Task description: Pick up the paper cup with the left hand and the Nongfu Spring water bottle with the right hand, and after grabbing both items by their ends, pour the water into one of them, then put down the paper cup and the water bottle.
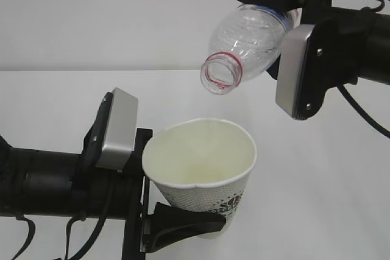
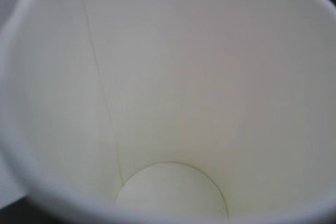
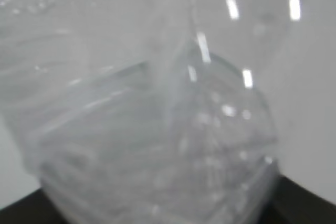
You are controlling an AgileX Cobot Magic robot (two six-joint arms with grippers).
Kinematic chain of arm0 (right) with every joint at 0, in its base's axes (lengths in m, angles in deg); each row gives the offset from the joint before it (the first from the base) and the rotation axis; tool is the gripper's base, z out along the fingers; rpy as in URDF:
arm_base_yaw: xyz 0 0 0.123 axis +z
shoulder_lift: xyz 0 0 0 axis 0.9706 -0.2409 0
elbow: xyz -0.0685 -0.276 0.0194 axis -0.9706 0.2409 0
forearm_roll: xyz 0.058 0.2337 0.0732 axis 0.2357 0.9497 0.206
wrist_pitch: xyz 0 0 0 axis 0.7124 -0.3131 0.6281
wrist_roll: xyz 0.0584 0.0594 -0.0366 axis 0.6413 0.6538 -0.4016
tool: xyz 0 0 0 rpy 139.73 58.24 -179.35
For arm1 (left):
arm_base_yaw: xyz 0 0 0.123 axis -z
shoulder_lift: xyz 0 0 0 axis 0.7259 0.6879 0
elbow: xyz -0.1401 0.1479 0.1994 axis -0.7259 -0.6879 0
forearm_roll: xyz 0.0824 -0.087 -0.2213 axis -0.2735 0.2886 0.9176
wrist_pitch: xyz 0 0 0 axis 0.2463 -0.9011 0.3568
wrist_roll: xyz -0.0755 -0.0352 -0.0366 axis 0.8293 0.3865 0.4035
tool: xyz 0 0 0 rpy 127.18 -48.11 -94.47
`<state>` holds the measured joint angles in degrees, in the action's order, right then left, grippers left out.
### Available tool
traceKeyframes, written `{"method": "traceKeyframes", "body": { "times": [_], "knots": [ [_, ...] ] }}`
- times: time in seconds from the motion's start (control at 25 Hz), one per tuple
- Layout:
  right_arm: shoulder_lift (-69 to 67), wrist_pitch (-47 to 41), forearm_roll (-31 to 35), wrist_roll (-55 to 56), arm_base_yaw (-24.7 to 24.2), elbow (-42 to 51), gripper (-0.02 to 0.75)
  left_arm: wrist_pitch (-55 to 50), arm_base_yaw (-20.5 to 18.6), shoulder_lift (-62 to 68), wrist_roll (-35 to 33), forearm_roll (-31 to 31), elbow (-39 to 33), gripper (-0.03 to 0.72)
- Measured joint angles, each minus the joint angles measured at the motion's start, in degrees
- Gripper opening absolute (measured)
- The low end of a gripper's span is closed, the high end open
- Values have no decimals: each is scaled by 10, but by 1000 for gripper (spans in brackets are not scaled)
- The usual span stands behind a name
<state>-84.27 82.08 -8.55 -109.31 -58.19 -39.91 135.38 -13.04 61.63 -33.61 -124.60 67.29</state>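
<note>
My left gripper (image 1: 167,202) is shut on the base end of the white paper cup (image 1: 201,168), which it holds off the table with its mouth tipped up and slightly to the left. The left wrist view looks into the cup's cream inside (image 2: 168,87), down to its round bottom (image 2: 173,195). Up at the right, my right gripper (image 1: 280,31) is shut on the base end of the clear Nongfu Spring water bottle (image 1: 247,41). The bottle's open, red-ringed mouth (image 1: 220,74) points down just above the cup's rim. Its blurred ribbed wall (image 3: 157,129) fills the right wrist view. I see no water.
A white table (image 1: 329,181) lies below both arms, with a pale wall behind it. A black cable (image 1: 365,114) trails from the right arm. Both arms' grey plates (image 1: 119,129) face the camera.
</note>
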Motion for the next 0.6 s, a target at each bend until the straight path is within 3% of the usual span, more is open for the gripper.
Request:
{"method": "traceKeyframes", "body": {
  "times": [0.6],
  "knots": [
    [0, 0, -2, -16, 0, 0, 448, 0, 0, 0, 0, 0, 0, 498]
  ]
}}
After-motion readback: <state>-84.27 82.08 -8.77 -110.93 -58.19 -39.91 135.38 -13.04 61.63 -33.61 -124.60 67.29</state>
